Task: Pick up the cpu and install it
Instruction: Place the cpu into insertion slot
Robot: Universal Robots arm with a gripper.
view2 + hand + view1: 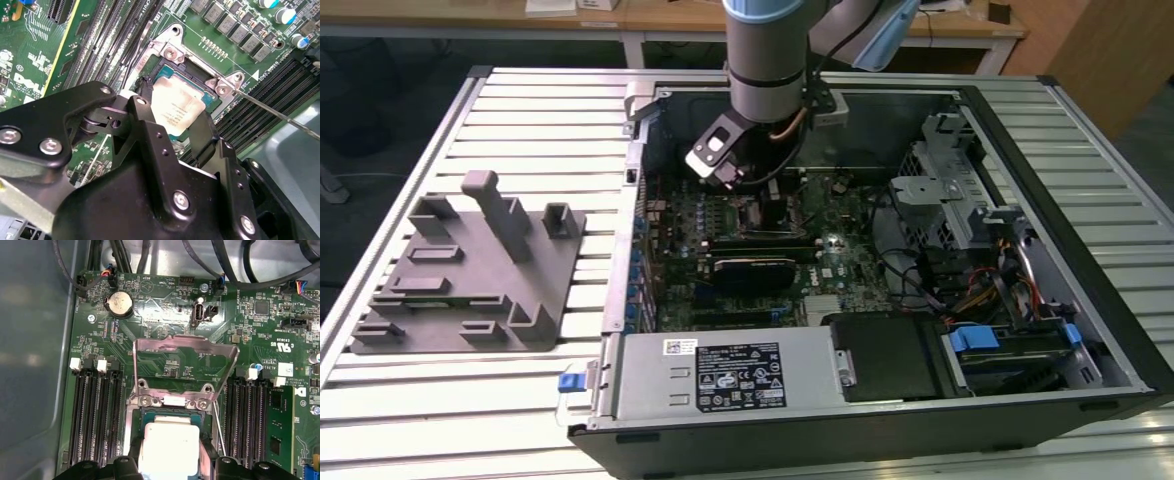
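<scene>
Fingers [144,114] of the pincer [172,120] were clenched on two opposite edges of the cpu [177,105], as both wrist views showed. Grasped by its sides, the chip had its metal top and its underside left free. It was level and directly over the open socket [150,415] of the motherboard [165,305], very near to it or already touching; I could not tell which.

The load plate [185,347] was tilted up on its hinge, in my judgement so that the chip had a straight way down. The thin lever [280,114] stood out to one side, apart from the fingers.

In the exterior view the arm [767,60] reached down into the computer case [881,425], which lay open-side up on the slatted worktop [520,110] and so gave access from above. A grey tray [454,290] lay at the exterior view's left, well apart.
</scene>
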